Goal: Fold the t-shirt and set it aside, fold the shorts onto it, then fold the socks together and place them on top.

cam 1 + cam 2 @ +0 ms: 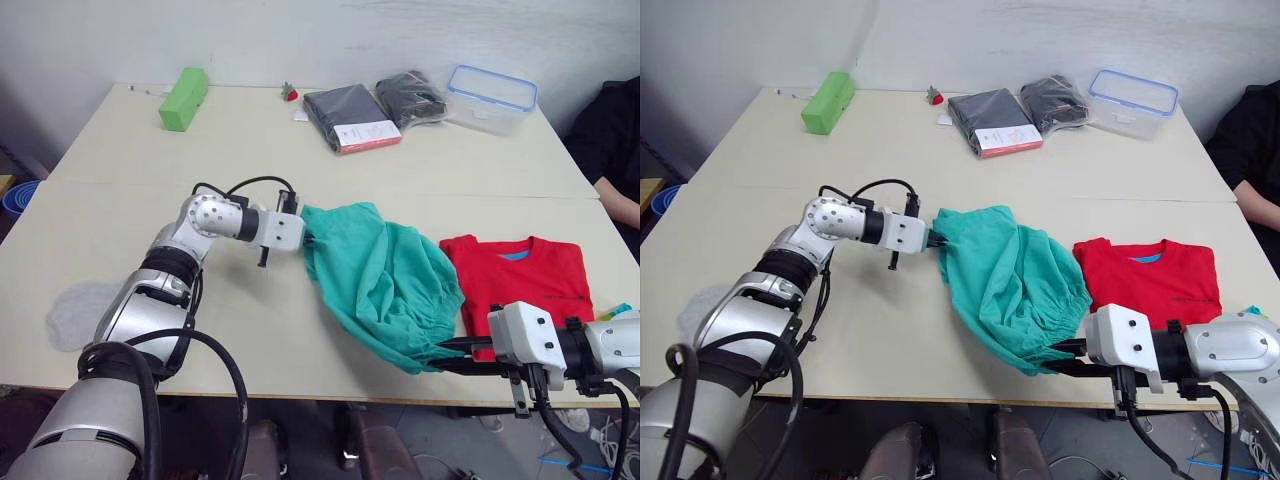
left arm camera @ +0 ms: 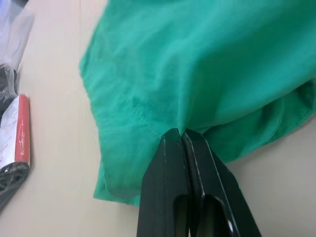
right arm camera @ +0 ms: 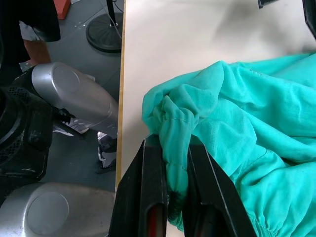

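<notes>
- While both arms reach inward over the desk (image 1: 120, 200), the left tool (image 1: 306, 238) extends toward the middle and is clenched on the far upper edge of the shorts (image 1: 385, 280); in the left wrist view its two black fingers (image 2: 165, 182) meet on a pinch of teal cloth.
- The right tool (image 1: 1065, 352) lies low along the near desk edge, pointing toward the robot's left, and grips a bunched fold of the shorts at their near lower corner; in the right wrist view the fingers (image 3: 148, 197) sit on either side of that fold.
- The shorts hang stretched between the two tools as a rumpled teal mass with a gathered hem.
- The t-shirt (image 1: 520, 285) lies folded flat on the desk, just beside the shorts on the robot's right, with its blue neck label showing.
- At the far side of the light desk are a lime-green block (image 1: 184, 98), two dark packaged garments (image 1: 350, 117) and a clear lidded container (image 1: 490, 98).
- A person's dark sleeve (image 1: 605, 130) shows at the right edge.
</notes>
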`<state>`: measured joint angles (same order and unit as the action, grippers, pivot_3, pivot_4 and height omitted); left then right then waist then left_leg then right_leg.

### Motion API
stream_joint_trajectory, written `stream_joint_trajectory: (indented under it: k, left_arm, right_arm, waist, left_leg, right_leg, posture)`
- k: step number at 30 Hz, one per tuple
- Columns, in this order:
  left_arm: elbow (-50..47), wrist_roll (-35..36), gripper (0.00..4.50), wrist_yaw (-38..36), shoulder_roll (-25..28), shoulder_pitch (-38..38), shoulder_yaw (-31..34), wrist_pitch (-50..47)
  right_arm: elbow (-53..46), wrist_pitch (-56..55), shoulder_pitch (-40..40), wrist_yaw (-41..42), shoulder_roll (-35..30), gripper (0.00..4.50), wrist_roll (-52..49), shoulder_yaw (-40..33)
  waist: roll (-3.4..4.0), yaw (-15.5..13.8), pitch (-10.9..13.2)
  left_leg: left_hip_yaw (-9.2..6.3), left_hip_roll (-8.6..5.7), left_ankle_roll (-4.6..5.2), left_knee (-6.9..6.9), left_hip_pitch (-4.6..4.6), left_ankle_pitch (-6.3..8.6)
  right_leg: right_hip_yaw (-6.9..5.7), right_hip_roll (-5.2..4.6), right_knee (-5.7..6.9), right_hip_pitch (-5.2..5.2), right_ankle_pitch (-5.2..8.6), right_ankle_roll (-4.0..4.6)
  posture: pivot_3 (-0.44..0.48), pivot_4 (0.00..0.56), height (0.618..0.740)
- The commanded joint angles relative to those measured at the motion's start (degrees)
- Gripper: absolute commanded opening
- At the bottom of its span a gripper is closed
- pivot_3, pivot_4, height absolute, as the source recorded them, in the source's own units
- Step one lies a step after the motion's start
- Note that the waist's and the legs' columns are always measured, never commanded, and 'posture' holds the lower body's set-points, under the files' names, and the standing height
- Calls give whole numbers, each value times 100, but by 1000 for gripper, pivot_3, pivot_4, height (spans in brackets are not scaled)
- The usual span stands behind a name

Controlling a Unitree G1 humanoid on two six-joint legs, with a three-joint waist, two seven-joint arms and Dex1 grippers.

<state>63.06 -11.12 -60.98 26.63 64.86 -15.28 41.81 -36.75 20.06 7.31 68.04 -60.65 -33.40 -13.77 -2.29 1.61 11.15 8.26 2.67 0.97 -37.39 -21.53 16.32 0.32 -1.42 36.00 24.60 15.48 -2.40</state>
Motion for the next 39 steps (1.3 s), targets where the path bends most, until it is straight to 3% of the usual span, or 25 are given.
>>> stream_joint_trajectory:
  k: [1, 4, 10, 14, 17, 20, 22, 24, 28, 30, 32, 33, 34, 35, 37, 39]
  left_arm:
    - [-969, 813, 0, -948, 435, -155, 402, -661]
    - [-2395, 1402, 0, -1848, 1121, -818, 553, -1685]
    - [-4847, 2019, 0, -2330, 2310, -2327, 849, -3378]
    - [-7151, 2828, 0, -3005, 3825, -4350, 1188, -5068]
    - [-8498, 3749, 0, -3152, 5018, -6208, 1845, -5896]
    - [-9046, 4202, 0, -3119, 5312, -7132, 2439, -6233]
    - [-9170, 4375, 0, -3013, 5304, -7358, 2655, -6354]
    - [-9121, 4327, 0, -2840, 5193, -7424, 2606, -6272]
    - [-8596, 4213, 0, -2506, 4628, -6735, 2073, -6132]
    - [-7863, 3997, 0, -1765, 3637, -5486, 1806, -5953]
    - [-6233, 3021, 0, 363, 2291, -3132, 1786, -5419]
    - [-5432, 2383, 0, 1557, 1893, -2011, 1887, -4831]
    - [-4739, 1766, 0, 2631, 1716, -1026, 2004, -4155]
    - [-4320, 1294, 0, 3243, 1769, -422, 2053, -3488]
    - [-3845, 860, 0, 3598, 2009, 217, 2055, -2569]
    - [-3701, 769, 0, 3639, 2218, 429, 2110, -2055]
  right_arm:
    - [11, -55, -118, 56, 36, 14, -53, -22]
    - [116, -57, -233, 109, 60, 14, -77, 23]
    - [382, -72, -611, 284, 117, 14, -98, 284]
    - [570, -170, -889, 358, 166, 14, 74, 560]
    - [595, -176, -937, 379, 223, 14, 113, 721]
    - [539, -172, -863, 413, 269, 14, 120, 825]
    - [492, -172, -803, 433, 282, 14, 124, 896]
    - [485, -199, -771, 476, 307, 14, 156, 1030]
    - [918, -363, -1278, 587, 489, 14, 418, 1468]
    - [1542, -463, -2183, 262, 953, 14, 703, 1679]
    - [2505, -795, -3606, -731, 1740, 14, 1208, 1612]
    - [2962, -1134, -4226, -1287, 2053, 14, 1528, 1484]
    - [3450, -1550, -4850, -1925, 2293, 14, 1926, 1322]
    - [3827, -2071, -5292, -2400, 2379, 14, 2299, 1185]
    - [4351, -3176, -5906, -2905, 2302, 14, 2869, 1033]
    - [4616, -4199, -6220, -3110, 2114, 14, 3298, 1012]
  waist:
    - [0, 16, 0]
    - [0, 72, 0]
    - [0, 45, 0]
    - [-8, 124, 3]
    - [-15, 157, 5]
    - [-4, 73, 7]
    - [-3, -1, 7]
    - [-2, 1, 7]
    - [-1, 22, 6]
    - [3, 20, 4]
    - [-15, -24, 15]
    - [-40, -35, 35]
    - [-69, -49, 53]
    - [-104, -42, 62]
    - [-94, 32, 51]
    - [-7, 45, 2]
  left_leg:
    - [1, 0, 0, 0, 0, 0]
    - [2, 2, -4, 4, 5, 0]
    - [-5, 5, -13, -6, 10, -2]
    - [-3, 6, -14, -2, 18, -1]
    - [-5, 8, -19, 16, 29, 0]
    - [-19, 8, -30, 19, 30, -5]
    - [-18, 8, -50, 22, 27, -15]
    - [-21, 7, -73, 20, 28, -9]
    - [-17, 8, -71, 24, 32, -10]
    - [-8, 11, -69, 28, 30, -11]
    - [-3, 10, -53, 17, 15, -24]
    - [-6, 4, -42, 9, 16, -53]
    - [-14, 5, -24, -5, -12, -82]
    - [-21, 7, -29, -1, -58, -106]
    - [-5, 9, -55, 7, -182, -149]
    - [47, 11, -74, 39, -179, -126]
  right_leg:
    - [1, 0, 1, 0, 0, 0]
    - [3, 1, 6, 0, 1, 2]
    - [0, -2, 37, 2, 10, 13]
    - [2, -6, 39, -1, 17, 24]
    - [2, -12, 40, -1, 28, 33]
    - [-7, -17, 39, -2, 44, 58]
    - [-14, -17, 20, -1, 98, 145]
    - [-15, -14, 14, -5, 93, 145]
    - [-12, -11, -4, -15, 80, 145]
    - [-8, -8, -6, -14, 71, 141]
    - [-8, -4, -7, -6, 45, 132]
    - [-11, -3, -2, -13, 4, 86]
    - [-18, 2, 1, 6, -30, 60]
    - [-24, 3, -13, 48, -90, 31]
    - [-21, -1, -13, 179, -150, 35]
    - [-16, -6, -6, 202, -122, 27]
  posture:
    - [0, 150, 740]
    - [0, 150, 740]
    - [0, 150, 740]
    - [0, 150, 740]
    - [0, 150, 740]
    - [0, 150, 740]
    - [0, 150, 740]
    - [0, 150, 740]
    - [0, 150, 740]
    - [0, 150, 740]
    - [0, 150, 740]
    - [0, 150, 740]
    - [0, 150, 740]
    - [0, 150, 740]
    - [0, 150, 740]
    - [0, 150, 740]
